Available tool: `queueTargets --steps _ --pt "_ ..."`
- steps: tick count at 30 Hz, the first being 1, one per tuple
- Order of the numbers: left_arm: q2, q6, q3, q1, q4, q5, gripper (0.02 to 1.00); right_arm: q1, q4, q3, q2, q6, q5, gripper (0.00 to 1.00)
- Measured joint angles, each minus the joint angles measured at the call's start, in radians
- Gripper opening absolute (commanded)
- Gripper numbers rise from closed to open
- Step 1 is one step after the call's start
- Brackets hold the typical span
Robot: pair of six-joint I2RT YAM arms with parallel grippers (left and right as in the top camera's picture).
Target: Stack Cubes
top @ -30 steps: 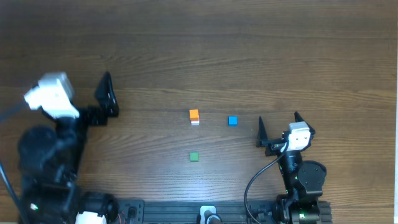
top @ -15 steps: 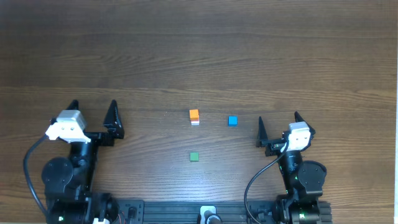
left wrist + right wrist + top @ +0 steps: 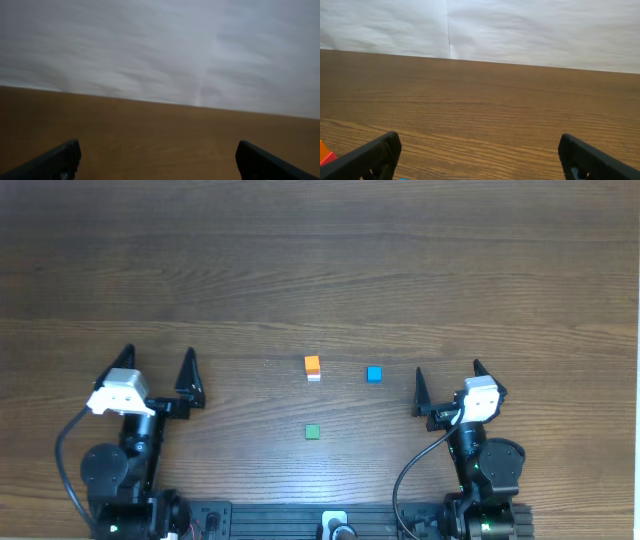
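Four cubes lie on the table (image 3: 300, 260). One orange cube (image 3: 312, 363) sits atop one red cube (image 3: 313, 377). One blue cube (image 3: 374, 374) lies near its right and one green cube (image 3: 312, 432) nearer the bases (image 3: 485, 510). The left gripper (image 3: 158, 355) and right gripper (image 3: 447, 370) flank the orange cube, both with fingers spread apart.

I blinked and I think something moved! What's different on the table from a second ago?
The left gripper swung round and drew back toward its base; it now points straight up the table, open and empty. Nothing was grabbed or let go. The right gripper stayed put, open. The orange cube is still on the red cube, and the blue cube and green cube did not move.
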Motion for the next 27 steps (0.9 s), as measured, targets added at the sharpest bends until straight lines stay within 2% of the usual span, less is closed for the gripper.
queueTargets --steps 9,20,27 --pt "-0.076 0.116 -0.120 0.000 0.005 0.066 0.998 0.000 0.000 0.000 0.000 0.000 0.000 0.991" --pt "-0.105 0.149 -0.163 0.000 0.026 0.058 1.000 0.000 0.000 0.000 0.000 0.000 0.000 0.991" --pt "-0.106 0.152 -0.164 0.000 -0.045 0.050 1.000 0.000 0.000 0.000 0.000 0.000 0.000 0.993"
